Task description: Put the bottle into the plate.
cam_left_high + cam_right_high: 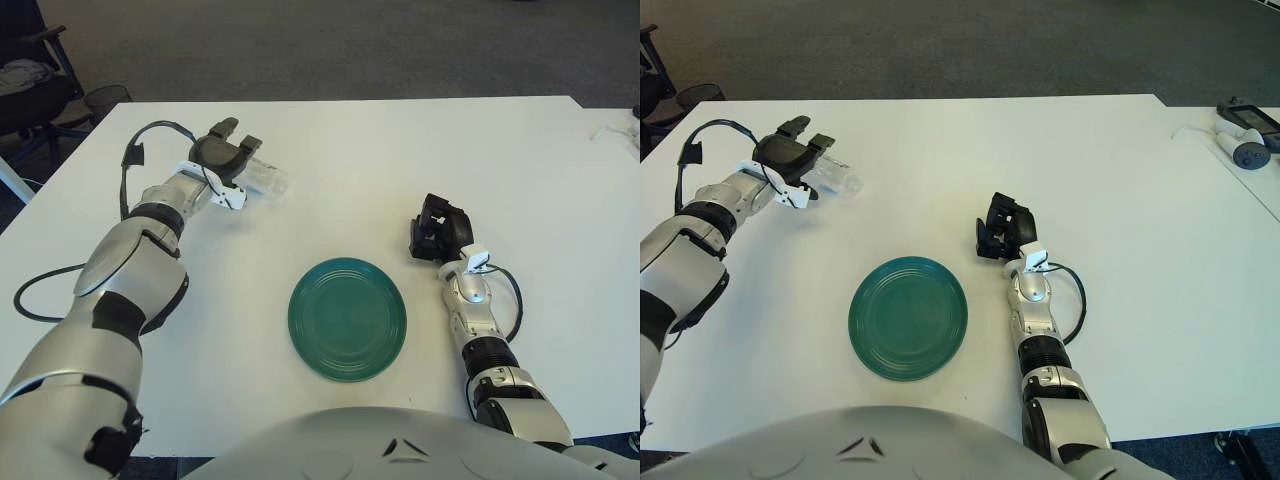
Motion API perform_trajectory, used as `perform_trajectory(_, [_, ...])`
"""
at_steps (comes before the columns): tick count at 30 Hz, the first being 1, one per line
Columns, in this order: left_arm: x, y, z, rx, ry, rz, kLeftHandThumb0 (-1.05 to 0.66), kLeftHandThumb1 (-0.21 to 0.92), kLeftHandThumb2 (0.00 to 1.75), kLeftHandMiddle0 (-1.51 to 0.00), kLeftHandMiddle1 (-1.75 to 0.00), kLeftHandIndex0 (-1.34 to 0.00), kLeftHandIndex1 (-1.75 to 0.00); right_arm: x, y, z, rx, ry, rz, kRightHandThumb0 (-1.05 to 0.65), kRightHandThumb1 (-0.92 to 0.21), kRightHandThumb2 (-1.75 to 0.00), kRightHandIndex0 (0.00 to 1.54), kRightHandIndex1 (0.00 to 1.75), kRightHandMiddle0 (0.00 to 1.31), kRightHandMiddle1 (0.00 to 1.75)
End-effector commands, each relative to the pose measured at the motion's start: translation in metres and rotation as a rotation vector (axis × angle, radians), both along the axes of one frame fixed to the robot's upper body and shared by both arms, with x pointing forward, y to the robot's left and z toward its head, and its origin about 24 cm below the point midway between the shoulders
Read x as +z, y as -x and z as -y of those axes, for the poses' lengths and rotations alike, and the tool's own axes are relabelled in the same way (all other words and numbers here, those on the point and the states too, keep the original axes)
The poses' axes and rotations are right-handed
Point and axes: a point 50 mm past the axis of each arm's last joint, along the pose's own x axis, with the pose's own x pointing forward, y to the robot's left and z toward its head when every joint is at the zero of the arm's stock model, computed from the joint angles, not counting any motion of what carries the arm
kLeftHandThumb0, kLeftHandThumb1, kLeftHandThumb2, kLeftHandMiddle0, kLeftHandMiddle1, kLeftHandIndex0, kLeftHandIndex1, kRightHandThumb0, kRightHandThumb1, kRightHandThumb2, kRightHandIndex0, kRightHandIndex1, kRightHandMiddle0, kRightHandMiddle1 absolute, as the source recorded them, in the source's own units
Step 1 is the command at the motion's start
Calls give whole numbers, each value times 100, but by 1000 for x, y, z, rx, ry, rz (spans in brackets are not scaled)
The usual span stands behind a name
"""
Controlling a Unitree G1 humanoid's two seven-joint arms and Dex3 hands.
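left hand (228, 160) cupped loosely over lying bottle (262, 178) | risk: round bottle rolls away on bench (350, 140), far from plate (347, 318) | right hand (437, 230) curled, empty

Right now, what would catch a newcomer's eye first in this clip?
The green plate stands out, lying near the front of the white table with nothing in it. Far to the left, the left hand arches over a clear bottle lying on its side, fingers not visibly closed on it. The right hand shows right of the plate.
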Motion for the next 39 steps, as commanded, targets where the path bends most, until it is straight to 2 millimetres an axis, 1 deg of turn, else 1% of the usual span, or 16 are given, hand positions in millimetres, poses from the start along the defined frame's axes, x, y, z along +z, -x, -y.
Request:
perform_trajectory(1, [4,-2,1,-20,-23,21,-99,85,0,-10,-1,0,-58,-24,15,2,-14,-7,-116,-6,-24,-134,120,175,102,175])
perform_trajectory(12, [7,-5,11,-33,-7,37,-97,84,0,-10,-1,0,-53,-25,16,1,-13,-8,-114,-6,-24,-134,120,175,102,175])
perform_trajectory(28, [8,-8,19,-33,-16,31,-96,84,0,-12,-1,0,-58,-26,18,-2,-12,-8,-116,-6,-24,-134,120,175,102,175])
perform_trajectory(33, [8,-9,19,-18,-24,24,-94,85,0,-14,-1,0,-64,-26,18,-3,-12,-8,-116,-6,-24,-134,120,175,102,175])
perform_trajectory(39, [8,-10,19,8,0,10,-89,84,0,-22,-4,0,-71,-27,19,-3,-12,-8,-116,-6,-24,-134,120,175,102,175])
